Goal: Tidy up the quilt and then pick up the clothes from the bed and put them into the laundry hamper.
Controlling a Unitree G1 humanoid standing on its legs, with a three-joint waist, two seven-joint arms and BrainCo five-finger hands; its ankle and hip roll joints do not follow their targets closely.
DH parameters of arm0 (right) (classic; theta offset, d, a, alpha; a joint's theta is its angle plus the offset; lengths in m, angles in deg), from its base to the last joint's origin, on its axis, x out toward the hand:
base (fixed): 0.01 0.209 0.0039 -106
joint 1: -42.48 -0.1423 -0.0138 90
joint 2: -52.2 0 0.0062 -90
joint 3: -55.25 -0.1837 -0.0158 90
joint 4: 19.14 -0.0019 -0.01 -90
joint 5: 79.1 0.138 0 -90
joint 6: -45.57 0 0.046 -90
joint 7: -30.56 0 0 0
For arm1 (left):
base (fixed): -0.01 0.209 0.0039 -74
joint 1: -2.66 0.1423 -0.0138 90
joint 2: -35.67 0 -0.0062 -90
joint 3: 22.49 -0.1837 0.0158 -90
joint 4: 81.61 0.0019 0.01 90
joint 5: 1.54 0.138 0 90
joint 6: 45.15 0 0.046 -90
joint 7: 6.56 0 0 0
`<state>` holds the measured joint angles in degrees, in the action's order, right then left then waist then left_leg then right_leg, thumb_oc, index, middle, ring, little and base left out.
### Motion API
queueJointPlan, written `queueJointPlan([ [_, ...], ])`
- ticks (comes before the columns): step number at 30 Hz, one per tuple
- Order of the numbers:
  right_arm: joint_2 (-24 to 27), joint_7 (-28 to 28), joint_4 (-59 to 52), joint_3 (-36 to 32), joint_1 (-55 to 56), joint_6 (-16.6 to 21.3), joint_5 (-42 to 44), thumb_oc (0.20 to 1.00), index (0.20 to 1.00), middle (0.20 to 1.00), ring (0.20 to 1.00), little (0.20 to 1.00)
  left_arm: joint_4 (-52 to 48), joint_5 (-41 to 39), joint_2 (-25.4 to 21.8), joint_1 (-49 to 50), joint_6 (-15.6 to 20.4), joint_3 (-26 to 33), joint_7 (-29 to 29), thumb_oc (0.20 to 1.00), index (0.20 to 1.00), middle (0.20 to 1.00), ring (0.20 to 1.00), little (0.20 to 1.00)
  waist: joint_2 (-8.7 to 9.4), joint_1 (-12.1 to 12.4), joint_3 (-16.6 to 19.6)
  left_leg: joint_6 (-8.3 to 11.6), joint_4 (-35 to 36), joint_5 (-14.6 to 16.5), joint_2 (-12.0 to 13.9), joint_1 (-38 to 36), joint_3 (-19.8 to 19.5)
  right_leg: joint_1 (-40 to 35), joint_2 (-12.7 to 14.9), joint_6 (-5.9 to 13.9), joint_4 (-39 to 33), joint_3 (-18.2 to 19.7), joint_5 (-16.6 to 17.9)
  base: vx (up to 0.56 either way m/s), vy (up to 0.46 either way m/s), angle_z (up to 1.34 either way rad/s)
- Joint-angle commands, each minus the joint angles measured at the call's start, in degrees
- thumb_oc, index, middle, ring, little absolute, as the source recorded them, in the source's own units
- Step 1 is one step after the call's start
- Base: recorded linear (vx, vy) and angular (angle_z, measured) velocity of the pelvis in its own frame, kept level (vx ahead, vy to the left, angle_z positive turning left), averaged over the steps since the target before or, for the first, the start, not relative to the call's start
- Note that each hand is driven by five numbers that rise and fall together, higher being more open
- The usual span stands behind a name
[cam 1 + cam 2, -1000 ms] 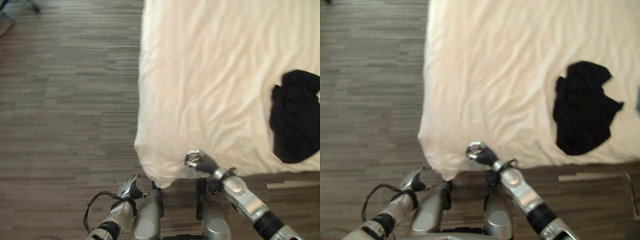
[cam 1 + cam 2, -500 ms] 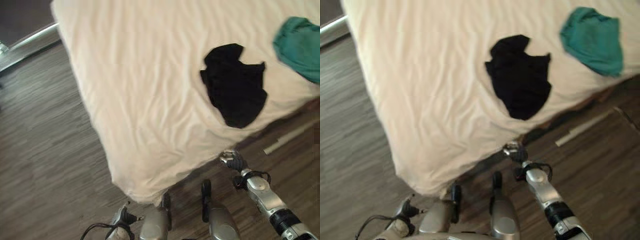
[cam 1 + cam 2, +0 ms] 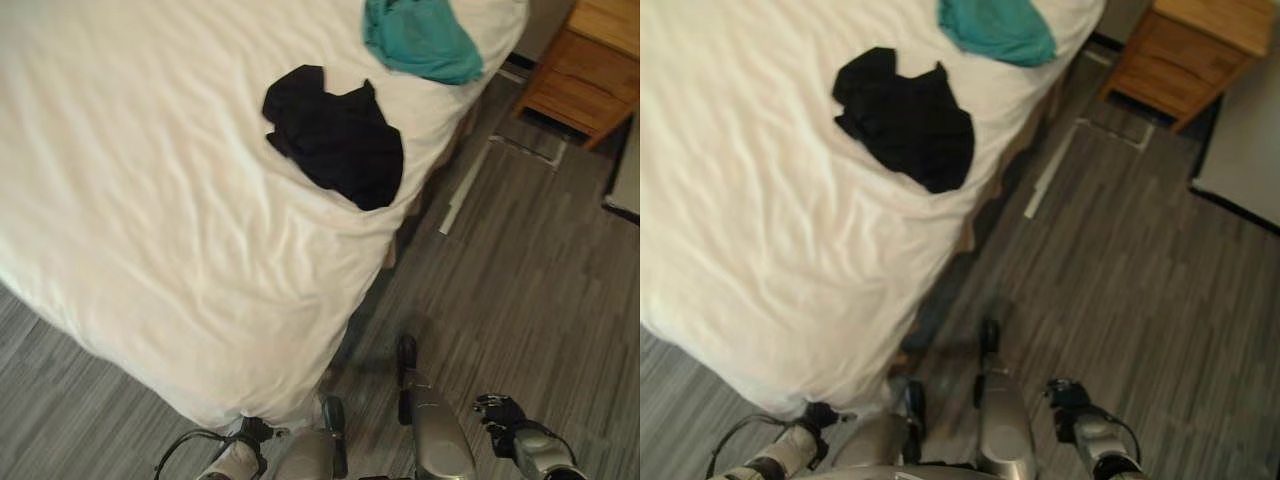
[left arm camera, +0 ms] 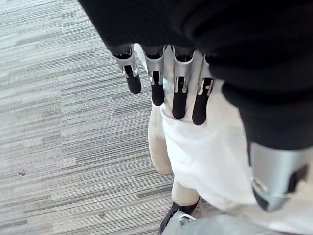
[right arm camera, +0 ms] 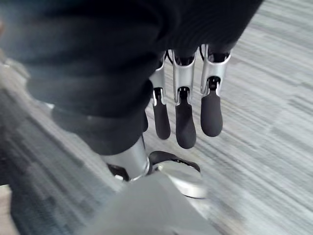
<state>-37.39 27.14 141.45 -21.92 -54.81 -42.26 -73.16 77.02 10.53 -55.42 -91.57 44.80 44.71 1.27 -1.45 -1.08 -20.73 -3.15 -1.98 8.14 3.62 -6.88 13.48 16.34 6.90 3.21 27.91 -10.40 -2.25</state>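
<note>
- Across the bed, a white quilt [image 3: 170, 230] is spread flat, creased with shallow wrinkles, and its near corner is draped over the mattress edge toward the floor.
- On the quilt, near the bed's right edge, a black garment [image 3: 335, 135] is seen lying crumpled in a loose heap.
- Just beyond the black garment, close to the far right corner of the bed, a teal garment [image 3: 420, 38] is seen bunched up; the two pieces are near each other but apart.
- Both garments are on the bed, and neither is touched by a hand.
- The left hand [image 4: 166, 81] is shown in its own wrist view with the fingers [image 4: 178, 98] straight and held side by side, nothing gripped; the hanging corner of the quilt is seen just past the dark fingertips, though contact cannot be judged.
- In the head views the left hand [image 3: 818, 418] is placed low, beside the draped corner of the quilt.
- The right hand [image 5: 186, 98] is shown in its wrist view with the fingers [image 5: 211, 110] straight and relaxed, slightly parted, held over bare floor with nothing in them.
- In the head views the right hand [image 3: 500, 412] is seen low on the right, well apart from the bed.
- A grey wood-plank floor [image 3: 540, 290] is seen to the right of the bed, with a pale strip [image 3: 465, 190] lying on it along the bed's side.
- A wooden nightstand [image 3: 588, 45] is placed past the bed's far right corner.
</note>
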Motion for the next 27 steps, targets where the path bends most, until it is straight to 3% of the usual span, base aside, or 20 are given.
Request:
queueJointPlan([
  [1,4.7,-1.4,-0.8,0.4,2.9,-0.8,-5.0,1.000,1.000,1.000,1.000,1.000,-0.6,1.8,0.0,-3.8,2.0,0.7,0.1,1.000,1.000,1.000,1.000,1.000,-0.05,1.1,4.5,3.97,-0.6,-3.3,-0.8,8.4,-10.5,-10.6,3.8,5.69,-11.0,0.5,-2.7,-0.19,-0.200,-0.89],
  [2,4.3,-1.7,1.2,-0.4,3.6,-1.6,-6.1,1.000,1.000,1.000,1.000,1.000,-1.3,2.2,-0.6,-4.4,2.0,0.5,0.1,1.000,1.000,1.000,1.000,1.000,0.16,2.1,6.3,4.55,0.2,-4.1,0.1,8.8,-8.1,-14.2,5.8,6.33,-13.1,-0.2,-1.9,-0.17,-0.212,-0.73],
  [5,3.9,-3.1,2.7,-1.3,4.5,-2.2,-6.9,1.000,1.000,1.000,1.000,1.000,-1.8,2.0,-1.1,-5.4,2.4,0.7,0.9,1.000,1.000,1.000,1.000,1.000,0.84,2.8,7.7,6.01,0.3,-5.3,1.8,9.4,-5.4,-18.0,6.5,7.80,-20.0,-0.2,-2.2,-0.19,-0.307,-0.78],
  [6,3.5,-3.3,2.9,-1.3,4.9,-2.2,-7.0,1.000,1.000,1.000,1.000,1.000,-2.0,2.3,-1.0,-5.5,2.5,0.5,1.0,1.000,1.000,1.000,1.000,1.000,1.13,2.9,7.9,6.47,-0.1,-5.6,2.6,9.4,-4.6,-18.5,5.9,7.92,-22.6,0.8,-2.3,-0.19,-0.438,-1.22],
  [7,3.1,-3.6,3.7,-0.7,4.9,-2.5,-7.7,1.000,1.000,1.000,1.000,1.000,-2.0,2.1,-0.9,-5.1,2.9,1.2,1.1,1.000,1.000,1.000,1.000,1.000,1.45,2.6,8.0,7.63,-0.9,-6.8,5.0,9.8,-3.6,-19.2,5.0,8.16,-25.8,1.5,-2.5,-0.14,-0.323,-1.18],
  [8,3.1,-3.6,3.7,-0.7,4.9,-2.5,-7.7,1.000,1.000,1.000,1.000,1.000,-2.0,2.1,-0.9,-5.1,2.9,1.2,1.1,1.000,1.000,1.000,1.000,1.000,1.42,2.8,8.0,7.67,-0.9,-6.8,5.1,9.7,-3.4,-19.2,4.9,8.13,-25.9,1.6,-2.4,-0.12,-0.336,-0.96],
  [10,2.8,-3.8,3.6,0.7,5.0,-2.5,-8.5,1.000,1.000,1.000,1.000,1.000,-2.5,1.6,-0.3,-3.8,3.2,1.5,1.6,1.000,1.000,1.000,1.000,1.000,1.46,2.3,8.1,9.31,-0.5,-9.3,8.8,8.5,-2.2,-20.6,1.7,6.94,-29.2,3.4,-2.7,-0.08,-0.368,-0.97],
  [13,2.8,-3.7,3.0,1.1,5.0,-2.2,-8.2,1.000,1.000,1.000,1.000,1.000,-4.0,1.0,0.3,-2.8,3.9,1.4,1.3,1.000,1.000,1.000,1.000,1.000,1.35,2.5,7.2,9.95,-2.3,-10.2,10.9,8.4,-2.1,-21.2,0.0,5.60,-30.5,4.9,-3.0,-0.08,-0.224,-0.68],
  [14,3.0,-3.5,2.9,2.4,4.6,-2.3,-8.6,1.000,1.000,1.000,1.000,1.000,-4.4,-0.5,0.2,-3.1,4.2,2.0,1.8,1.000,1.000,1.000,1.000,1.000,1.38,3.2,6.1,9.91,-4.9,-11.5,10.4,8.7,-6.1,-21.5,-0.9,5.04,-31.0,6.6,-2.7,-0.13,-0.303,-0.88],
  [15,3.3,-3.9,3.6,3.5,4.2,-2.5,-9.8,1.000,1.000,1.000,1.000,1.000,-4.6,-2.4,0.9,-4.2,4.4,2.1,2.2,1.000,1.000,1.000,1.000,1.000,1.96,5.3,5.0,9.23,-7.7,-9.0,4.7,9.8,-15.5,-20.9,-1.5,4.25,-31.4,8.2,-1.9,-0.13,-0.309,-0.75],
  [16,3.6,-3.9,4.4,3.5,4.1,-2.7,-10.3,1.000,1.000,1.000,1.000,1.000,-4.8,-2.8,1.4,-4.2,4.7,2.1,1.9,1.000,1.000,1.000,1.000,1.000,2.17,6.4,4.8,8.56,-8.1,-6.3,1.0,9.9,-19.6,-20.7,-1.6,4.08,-31.7,8.7,-1.5,-0.09,-0.223,-0.77],
  [17,3.6,-3.9,4.4,3.5,4.1,-2.7,-10.3,1.000,1.000,1.000,1.000,1.000,-4.8,-2.8,1.4,-4.3,4.7,2.1,1.9,1.000,1.000,1.000,1.000,1.000,2.23,6.3,4.9,8.55,-8.0,-6.5,0.9,10.1,-19.6,-20.6,-1.5,4.10,-31.8,8.7,-1.4,-0.08,-0.197,-1.14],
  [18,3.4,-3.6,4.8,4.2,4.2,-2.9,-11.1,1.000,1.000,1.000,1.000,1.000,-5.5,-3.8,2.5,-3.9,5.1,1.8,1.1,1.000,1.000,1.000,1.000,1.000,2.33,7.3,5.5,7.07,-8.5,-3.2,-5.6,10.2,-23.2,-19.7,-2.2,3.89,-32.2,10.0,-0.7,-0.05,-0.109,-1.20],
  [19,3.5,-3.6,4.8,4.2,4.3,-2.9,-11.1,1.000,1.000,1.000,1.000,1.000,-5.5,-3.8,2.5,-3.9,5.1,1.8,1.1,1.000,1.000,1.000,1.000,1.000,2.29,7.3,5.5,6.98,-8.8,-3.0,-5.6,10.1,-23.2,-19.9,-2.2,3.94,-32.2,10.0,-0.9,-0.03,-0.163,-1.24],
  [20,3.5,-3.3,4.9,4.1,4.3,-3.1,-11.9,1.000,1.000,1.000,1.000,1.000,-5.6,-5.7,3.0,-3.4,5.4,2.6,0.7,1.000,1.000,1.000,1.000,1.000,1.66,7.4,6.3,5.36,-7.7,-1.4,-8.3,9.1,-22.8,-19.6,-3.6,3.82,-32.2,11.1,-0.8,0.02,-0.049,-0.74],
  [24,3.4,-3.5,4.3,3.9,3.7,-3.0,-11.3,1.000,1.000,1.000,1.000,1.000,-5.0,-6.6,3.2,-3.6,5.1,3.0,1.4,1.000,1.000,1.000,1.000,1.000,1.43,7.5,7.3,4.63,-6.4,-2.0,-9.4,8.1,-24.1,-20.0,-4.5,3.35,-32.2,11.4,-0.8,0.03,-0.032,-0.70],
  [27,3.6,-3.9,3.4,3.4,3.8,-2.3,-10.2,1.000,1.000,1.000,1.000,1.000,-2.5,-5.6,2.8,-3.8,4.2,3.1,2.1,1.000,1.000,1.000,1.000,1.000,1.29,6.6,8.1,4.44,-3.7,-2.9,-8.8,6.5,-23.9,-20.9,-5.0,2.53,-32.4,10.0,-1.3,0.04,-0.050,-0.02],
])
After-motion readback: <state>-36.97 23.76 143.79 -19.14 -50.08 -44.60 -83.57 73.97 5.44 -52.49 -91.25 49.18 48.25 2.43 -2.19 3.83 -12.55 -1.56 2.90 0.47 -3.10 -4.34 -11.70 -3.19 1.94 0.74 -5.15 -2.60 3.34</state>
